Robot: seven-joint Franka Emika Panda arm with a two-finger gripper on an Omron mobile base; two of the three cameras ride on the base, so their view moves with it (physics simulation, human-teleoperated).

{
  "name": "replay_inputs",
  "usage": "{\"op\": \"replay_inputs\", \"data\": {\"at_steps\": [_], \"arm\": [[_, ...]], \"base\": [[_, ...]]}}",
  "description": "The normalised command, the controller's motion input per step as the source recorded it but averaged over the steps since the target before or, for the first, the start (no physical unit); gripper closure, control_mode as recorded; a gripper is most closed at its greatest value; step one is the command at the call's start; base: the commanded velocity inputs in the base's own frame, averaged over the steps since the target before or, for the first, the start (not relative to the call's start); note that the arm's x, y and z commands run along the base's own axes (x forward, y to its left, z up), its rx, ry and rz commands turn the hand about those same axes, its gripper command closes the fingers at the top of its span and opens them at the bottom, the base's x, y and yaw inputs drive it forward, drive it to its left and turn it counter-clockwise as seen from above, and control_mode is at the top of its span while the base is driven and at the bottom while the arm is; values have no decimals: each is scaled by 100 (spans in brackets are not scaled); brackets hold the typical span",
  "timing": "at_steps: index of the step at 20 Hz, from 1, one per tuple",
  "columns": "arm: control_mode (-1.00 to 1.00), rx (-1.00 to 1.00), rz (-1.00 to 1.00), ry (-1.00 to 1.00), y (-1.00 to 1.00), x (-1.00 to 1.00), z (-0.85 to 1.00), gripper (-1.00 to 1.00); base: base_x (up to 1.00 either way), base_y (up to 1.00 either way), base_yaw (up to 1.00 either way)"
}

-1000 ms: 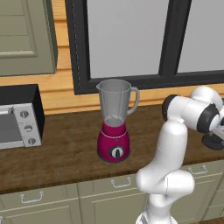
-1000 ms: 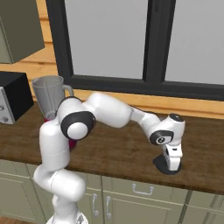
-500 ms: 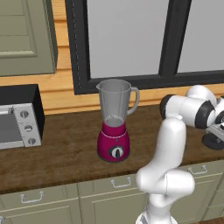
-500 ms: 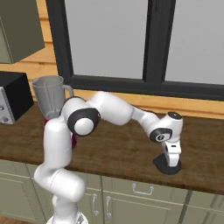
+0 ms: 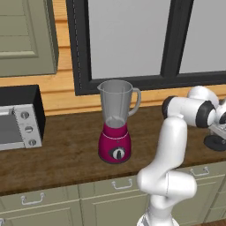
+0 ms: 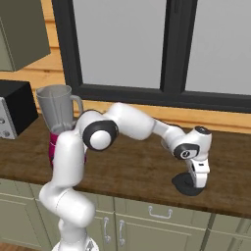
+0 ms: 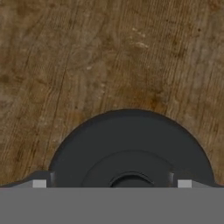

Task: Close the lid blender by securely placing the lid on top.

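Note:
The blender [image 5: 115,128] stands uncovered on the wooden counter, a magenta base with a clear grey jar [image 6: 58,104]. Far to its right, near the counter's front edge, the dark round lid [image 6: 184,185] lies flat. My gripper [image 6: 200,183] points straight down at the lid, and its fingers are spread wide with nothing between them. In the hand view the lid [image 7: 131,146] sits close under my open gripper [image 7: 111,184], with one fingertip [image 7: 39,183] by its left rim. At the right edge of the left base view, the hand [image 5: 220,132] hangs just over the lid [image 5: 215,143].
A black, silver-fronted toaster oven [image 5: 18,118] stands at the counter's left end. A dark-framed window [image 5: 128,39] runs along the back wall, with an upper cabinet [image 5: 26,35] to its left. Bare wood [image 6: 132,166] lies between blender and lid.
The hand has moved slightly to the right over the lid, and the elbow has shifted a little. The jaws stay wide open. Blender and lid have not moved.

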Motion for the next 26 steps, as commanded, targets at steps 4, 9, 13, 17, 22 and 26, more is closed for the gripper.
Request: {"op": "replay_inputs", "data": {"at_steps": [4, 9, 13, 17, 22, 26], "arm": [[-100, 0, 1, 0, -14, -26, -8, -100], [-100, 0, 3, 0, -3, -42, -9, -100], [-100, 0, 0, 0, 4, 0, 0, -100], [-100, 0, -2, 0, 17, 15, 0, -100], [-100, 0, -2, 0, 13, 4, 0, -100], [-100, 0, 0, 0, 0, 0, -1, -100]], "base": [[0, 0, 0], [0, 0, 0], [0, 0, 0], [0, 0, 0], [0, 0, 0], [0, 0, 0]]}}
